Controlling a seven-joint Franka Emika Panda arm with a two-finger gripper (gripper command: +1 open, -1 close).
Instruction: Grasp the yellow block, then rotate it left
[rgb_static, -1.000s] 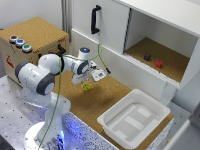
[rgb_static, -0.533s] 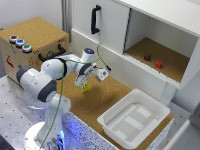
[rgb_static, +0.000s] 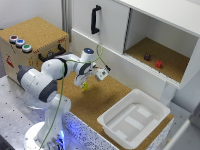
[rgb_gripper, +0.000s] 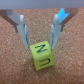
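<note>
The yellow block, a small yellow-green cube with dark marks on its faces, sits between my two fingertips in the wrist view. Both fingers press against its sides. In the exterior view the block shows just under my gripper, low over the cork table top, in front of the white cabinet. My gripper is shut on the block. The block does not touch the cork.
A white bin stands on the table toward the exterior view's right. The open cabinet shelf holds a small red block and a small dark purple block. A cork box with three buttons stands at the exterior view's left.
The wrist has shifted and turned slightly over the same spot on the cork. The yellow block has stayed under the gripper.
</note>
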